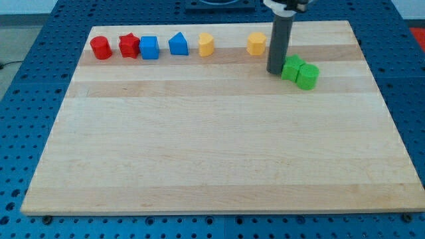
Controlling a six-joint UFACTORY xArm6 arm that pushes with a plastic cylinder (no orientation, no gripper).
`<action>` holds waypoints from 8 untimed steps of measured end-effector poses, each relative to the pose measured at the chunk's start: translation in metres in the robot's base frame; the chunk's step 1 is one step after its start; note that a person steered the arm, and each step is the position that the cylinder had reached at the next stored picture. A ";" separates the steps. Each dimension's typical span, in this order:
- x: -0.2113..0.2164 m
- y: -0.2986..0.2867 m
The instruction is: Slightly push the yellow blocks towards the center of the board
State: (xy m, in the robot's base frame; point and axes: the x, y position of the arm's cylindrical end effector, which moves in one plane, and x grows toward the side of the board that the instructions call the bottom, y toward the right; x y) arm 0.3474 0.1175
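Two yellow blocks sit near the view's top edge of the wooden board (219, 146): one yellow block (206, 44) near the top centre and another yellow block (257, 43) to its right. My tip (275, 70) rests on the board just below and to the right of the right yellow block, apart from it. The tip stands right beside the left side of a green block (291, 68), with a green cylinder (307, 76) touching that block on its right.
Along the view's top left stand a red cylinder (101, 48), a red star-like block (129, 46), a blue cube (149, 48) and a blue pointed block (177, 44). A blue perforated table (26, 99) surrounds the board.
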 end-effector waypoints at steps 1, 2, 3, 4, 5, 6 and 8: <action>0.009 0.014; -0.012 0.008; -0.027 -0.004; -0.064 -0.012; -0.069 -0.052; -0.069 -0.086; -0.070 -0.046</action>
State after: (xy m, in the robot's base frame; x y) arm 0.2771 0.0714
